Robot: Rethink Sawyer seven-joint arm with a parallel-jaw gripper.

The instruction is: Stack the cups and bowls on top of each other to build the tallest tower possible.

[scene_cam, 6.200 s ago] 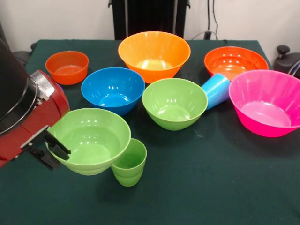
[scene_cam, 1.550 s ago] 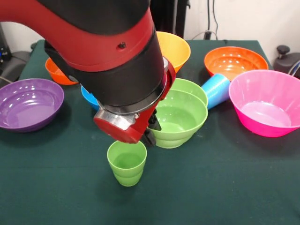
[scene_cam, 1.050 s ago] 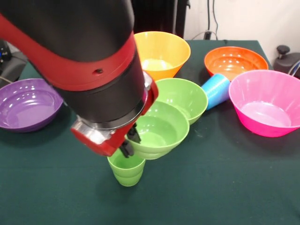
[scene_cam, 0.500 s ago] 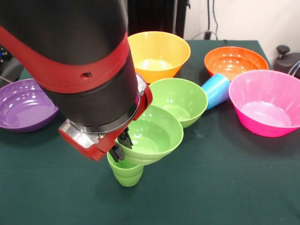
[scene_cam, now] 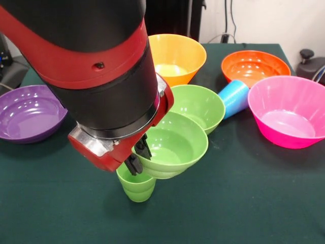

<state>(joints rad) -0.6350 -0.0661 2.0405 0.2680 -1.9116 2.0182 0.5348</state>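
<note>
My gripper is shut on the near-left rim of a lime green bowl, which hangs tilted just over the upright lime green cup and overlaps its right side. A second green bowl sits behind it. The light blue cup lies on its side between that bowl and the pink bowl. Further back stand the yellow-orange bowl and an orange bowl. The purple bowl is at the left. My arm hides whatever lies behind it.
The dark green table stretches bare across the front and right front. A black pedestal stands beyond the far edge, and the pink bowl reaches the right border of the picture.
The held green bowl travelled from beside the second green bowl toward the front left, ending over the green cup. In the last half second it shifted slightly right and up.
</note>
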